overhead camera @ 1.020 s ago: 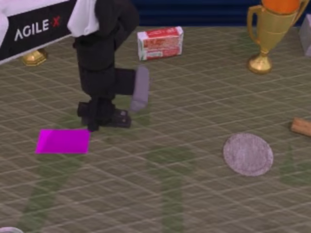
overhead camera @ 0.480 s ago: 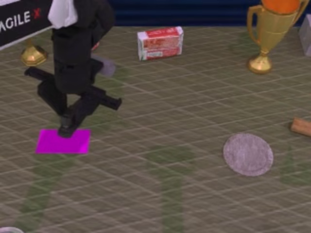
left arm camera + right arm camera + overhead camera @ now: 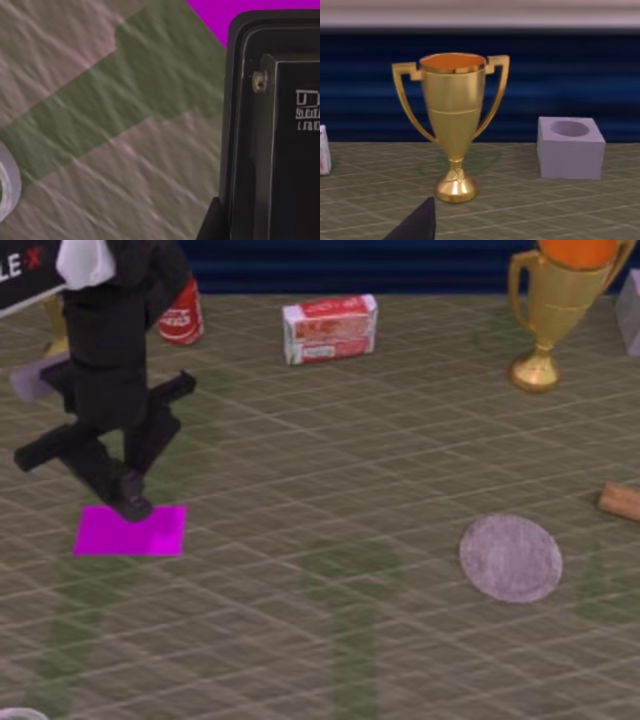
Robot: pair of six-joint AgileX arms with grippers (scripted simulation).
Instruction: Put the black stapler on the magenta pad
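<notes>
The magenta pad [image 3: 130, 532] lies flat at the table's left. My left gripper [image 3: 132, 496] hangs over the pad's far edge, shut on the black stapler [image 3: 133, 506], which shows only as a small dark end between the fingers. Whether the stapler touches the pad I cannot tell. In the left wrist view the black stapler [image 3: 280, 150] fills one side, with a corner of the magenta pad [image 3: 215, 15] beyond it. My right gripper [image 3: 417, 227] is parked out of the top view, facing a gold trophy.
A red soda can [image 3: 182, 315] and a red-and-white box [image 3: 330, 328] stand at the back. The gold trophy [image 3: 548, 315] and a lilac block [image 3: 570, 147] are at the back right. A round grey disc [image 3: 510, 558] and a wooden piece [image 3: 620, 500] lie right.
My left arm has carried the stapler leftward from its spot right of the pad to the pad's far edge, with the wrist turning on the way. The soda can has come into view.
</notes>
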